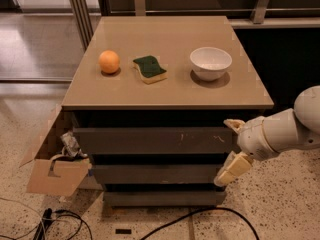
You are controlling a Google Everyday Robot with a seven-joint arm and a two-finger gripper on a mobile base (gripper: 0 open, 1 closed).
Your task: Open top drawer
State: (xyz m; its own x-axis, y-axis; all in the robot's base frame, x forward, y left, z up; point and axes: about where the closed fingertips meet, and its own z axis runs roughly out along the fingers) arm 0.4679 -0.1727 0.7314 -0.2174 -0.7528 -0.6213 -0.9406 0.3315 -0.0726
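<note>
The top drawer [150,140] is the widest dark grey front just under the tan tabletop, shut, with small pale scuffs right of centre. My gripper [231,148] is at the drawer's right end, coming in from the right on a white arm [285,129]. Its two cream fingers are spread apart, one finger [233,124] near the drawer's upper right corner and the other below it, level with the middle drawer [155,174]. The gripper is open and holds nothing. I cannot tell if a finger touches the drawer front.
On the tabletop [165,91] lie an orange [109,62], a green sponge [150,68] and a white bowl [210,62]. A bottom drawer [162,198] sits lowest. A cardboard box [55,171] leans at the left side. Black cables [65,221] run across the speckled floor.
</note>
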